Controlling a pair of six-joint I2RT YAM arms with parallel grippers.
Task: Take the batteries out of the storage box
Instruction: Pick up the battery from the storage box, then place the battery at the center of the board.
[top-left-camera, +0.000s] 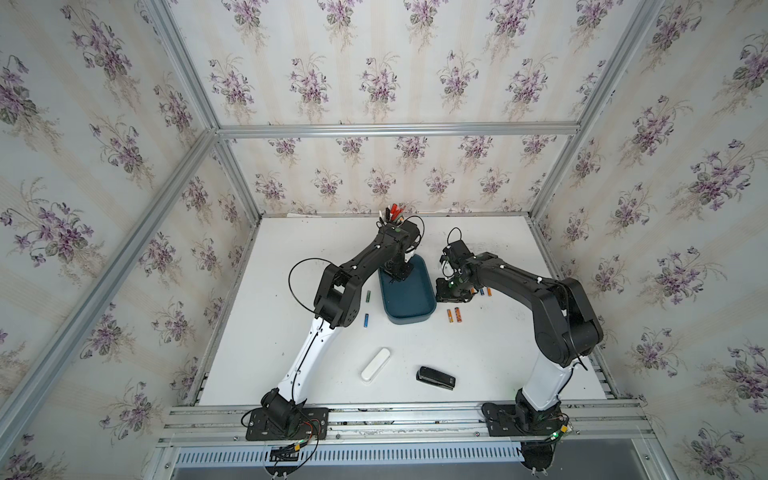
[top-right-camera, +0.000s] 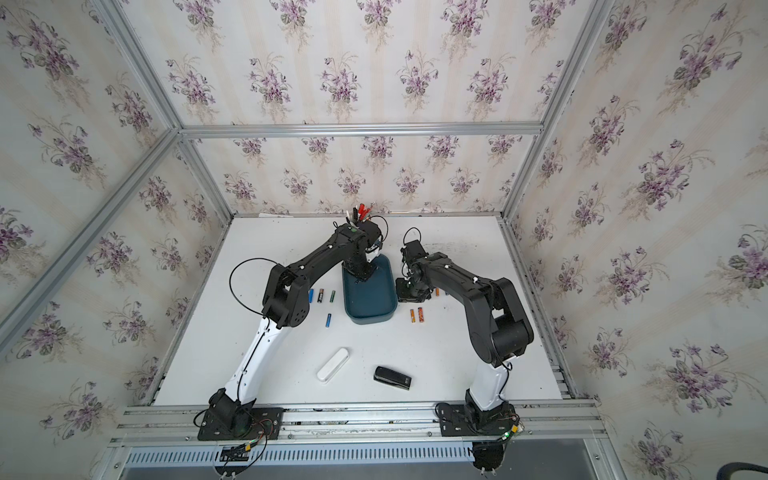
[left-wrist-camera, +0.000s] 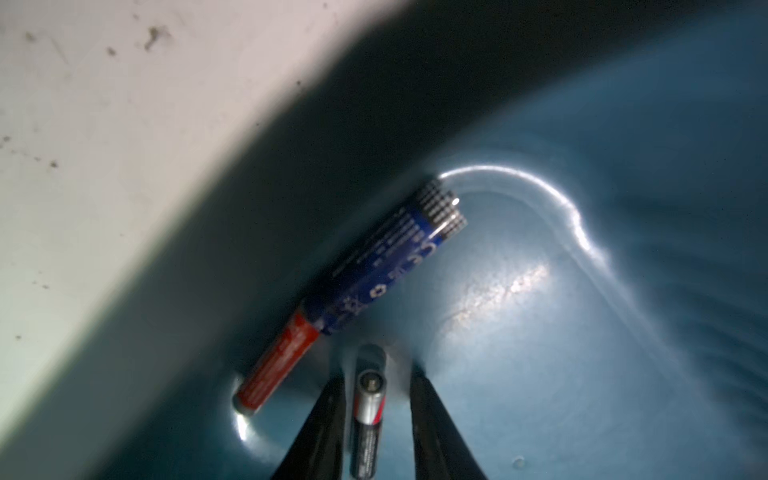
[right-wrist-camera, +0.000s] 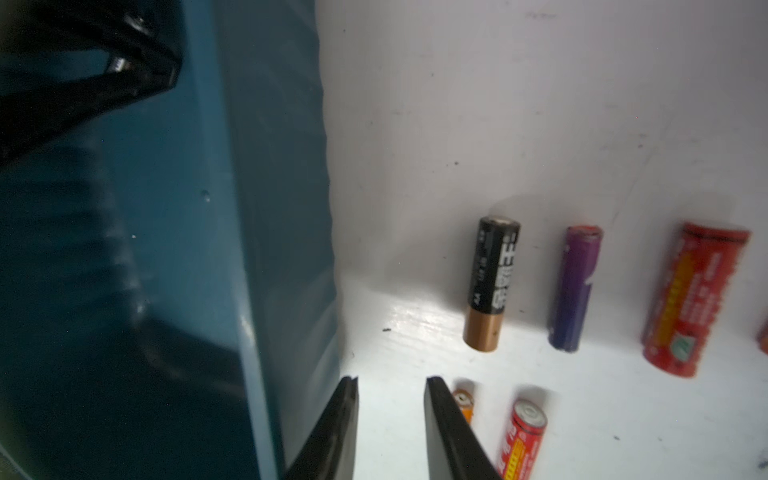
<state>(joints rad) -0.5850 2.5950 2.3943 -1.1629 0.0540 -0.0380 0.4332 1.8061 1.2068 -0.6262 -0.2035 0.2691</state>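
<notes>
Right now I am holding the left gripper (left-wrist-camera: 378, 371) down inside the box (top-left-camera: 409, 321), at its far end. Its jaws are standing apart around a black battery (left-wrist-camera: 370, 409) that is lying on the floor between them; a gap is showing on one side, so nothing is being pinched. Just beside it a blue battery (left-wrist-camera: 386, 257) is lying along the wall, with a red length (left-wrist-camera: 276, 365) at its end; I cannot tell whether that is a separate one. The right gripper (right-wrist-camera: 391, 380) is hanging low over the table (right-wrist-camera: 498, 124) just outside the box's right wall, jaws spread and gripping nothing. Near it a black-and-gold battery (right-wrist-camera: 492, 282), a purple one (right-wrist-camera: 575, 286) and a red one (right-wrist-camera: 694, 299) are lying on the table. In a top view a green battery (top-right-camera: 332, 296) and a small blue one (top-right-camera: 328, 320) are lying left of the box, near it.
</notes>
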